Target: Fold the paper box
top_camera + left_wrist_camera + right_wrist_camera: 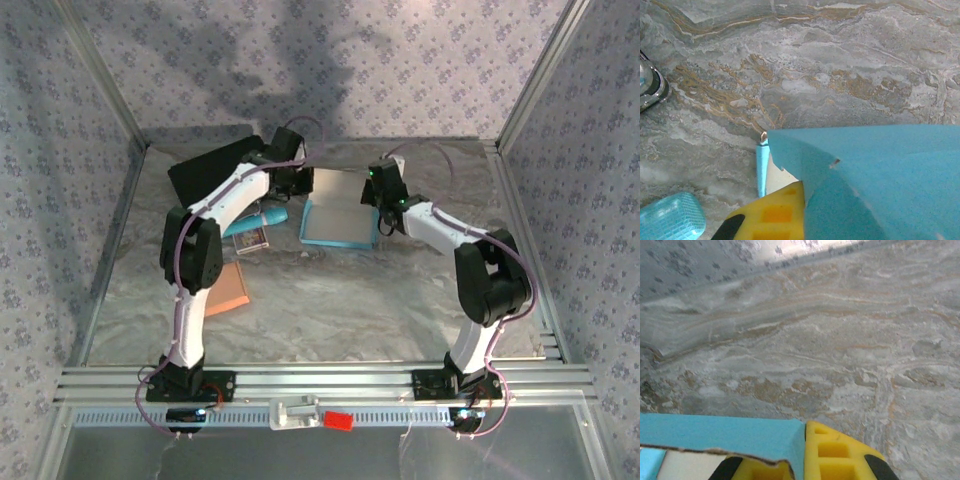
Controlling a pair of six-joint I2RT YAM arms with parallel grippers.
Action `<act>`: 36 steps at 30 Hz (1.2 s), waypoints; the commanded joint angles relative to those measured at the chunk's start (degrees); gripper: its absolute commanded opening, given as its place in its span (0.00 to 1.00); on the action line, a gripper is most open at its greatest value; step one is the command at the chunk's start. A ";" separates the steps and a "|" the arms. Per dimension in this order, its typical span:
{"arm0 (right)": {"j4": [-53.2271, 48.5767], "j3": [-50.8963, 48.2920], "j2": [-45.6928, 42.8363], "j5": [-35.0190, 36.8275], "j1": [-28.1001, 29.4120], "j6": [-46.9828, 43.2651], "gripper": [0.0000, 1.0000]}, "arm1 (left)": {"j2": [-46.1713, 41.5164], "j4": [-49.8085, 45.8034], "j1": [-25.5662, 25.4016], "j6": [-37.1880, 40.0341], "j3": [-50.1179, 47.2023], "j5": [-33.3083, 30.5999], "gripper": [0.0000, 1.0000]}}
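The left gripper (296, 186) and the right gripper (384, 214) were each closed tight on a blue wall of the paper box (338, 225), which lay between them on the marbled table (330, 300).

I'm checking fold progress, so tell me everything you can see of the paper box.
The paper box is thin teal card with a white inside, lying half formed on the marbled table, low walls raised and a pale flap open toward the back. The left pincer is shut on a left panel, the right pincer on its right wall, whose cut edge looks rough.
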 commanded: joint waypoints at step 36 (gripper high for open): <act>-42.41 6.70 -21.39 -30.09 -5.56 30.47 0.67 | -9.33 9.41 -4.14 -0.46 -18.43 0.69 0.01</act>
